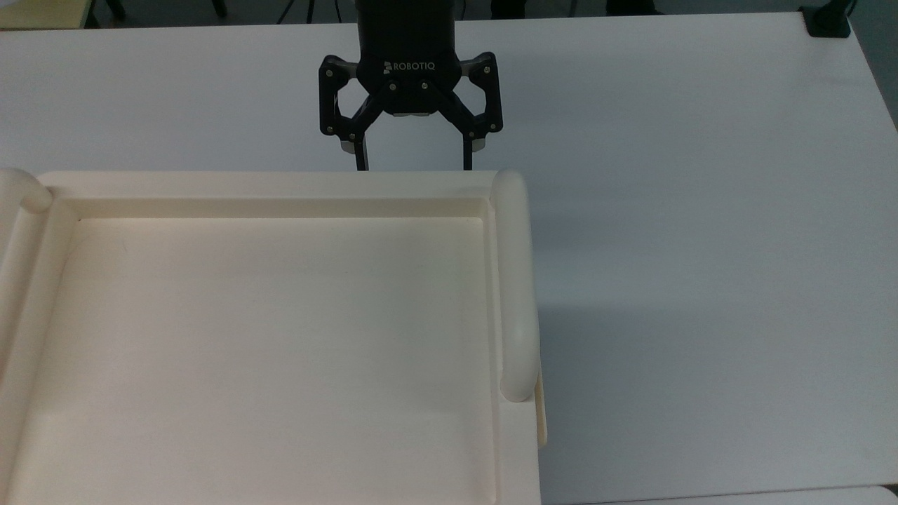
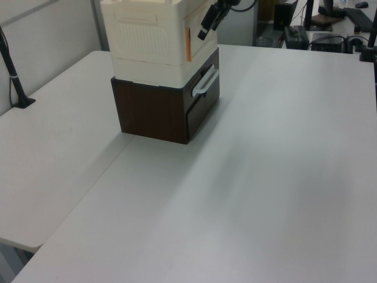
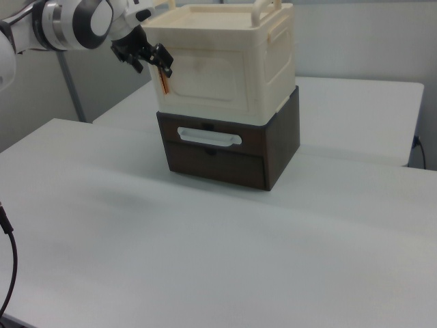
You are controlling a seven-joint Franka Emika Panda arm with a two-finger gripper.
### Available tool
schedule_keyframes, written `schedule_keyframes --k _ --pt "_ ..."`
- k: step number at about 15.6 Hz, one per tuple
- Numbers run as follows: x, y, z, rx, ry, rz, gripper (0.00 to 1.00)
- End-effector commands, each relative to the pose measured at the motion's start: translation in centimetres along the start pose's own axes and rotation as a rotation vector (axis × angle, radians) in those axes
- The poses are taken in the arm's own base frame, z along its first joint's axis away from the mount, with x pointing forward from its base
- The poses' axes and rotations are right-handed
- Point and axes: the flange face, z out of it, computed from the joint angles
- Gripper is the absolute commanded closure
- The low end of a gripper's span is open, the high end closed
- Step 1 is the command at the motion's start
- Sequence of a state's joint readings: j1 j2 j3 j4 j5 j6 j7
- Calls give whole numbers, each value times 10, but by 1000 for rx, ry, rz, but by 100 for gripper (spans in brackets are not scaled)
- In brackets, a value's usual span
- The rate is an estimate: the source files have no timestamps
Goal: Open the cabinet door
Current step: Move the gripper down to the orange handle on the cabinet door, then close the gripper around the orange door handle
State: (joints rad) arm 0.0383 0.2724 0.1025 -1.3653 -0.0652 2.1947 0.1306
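The cream cabinet door [image 3: 208,78] is shut, a flat panel with a raised border and an orange tab [image 3: 164,83] on the right view's left edge. My black gripper [image 3: 156,63] hovers open at the door's upper corner, just above that tab, with nothing between its fingers. In the left view the gripper [image 2: 205,34] hangs in front of the door [image 2: 199,48], near the orange tab [image 2: 188,45]. In the top view the gripper [image 1: 414,167] reaches down at the far edge of the recessed cabinet top [image 1: 280,186], which hides its tips and the door.
The cabinet stands on a dark brown drawer unit [image 3: 280,147] with a white handle [image 3: 208,137]. A rounded rail [image 1: 517,280] runs along the cabinet top. The white table [image 1: 701,210] spreads wide to the top view's right. A black clamp [image 1: 828,21] sits at its far corner.
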Motion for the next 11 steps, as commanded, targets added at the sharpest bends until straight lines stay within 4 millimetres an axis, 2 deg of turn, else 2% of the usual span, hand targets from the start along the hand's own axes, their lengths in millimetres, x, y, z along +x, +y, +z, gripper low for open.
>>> schedule_keyframes --k 1,4,6,9,11 --pt "11 -6 6 -26 80 -11 0" --pt "13 -6 17 -48 114 -43 5" --pt "12 -14 18 -56 120 -67 10" --pt "12 -15 17 -58 123 -73 17" --pt "11 -23 16 -56 127 -84 18"
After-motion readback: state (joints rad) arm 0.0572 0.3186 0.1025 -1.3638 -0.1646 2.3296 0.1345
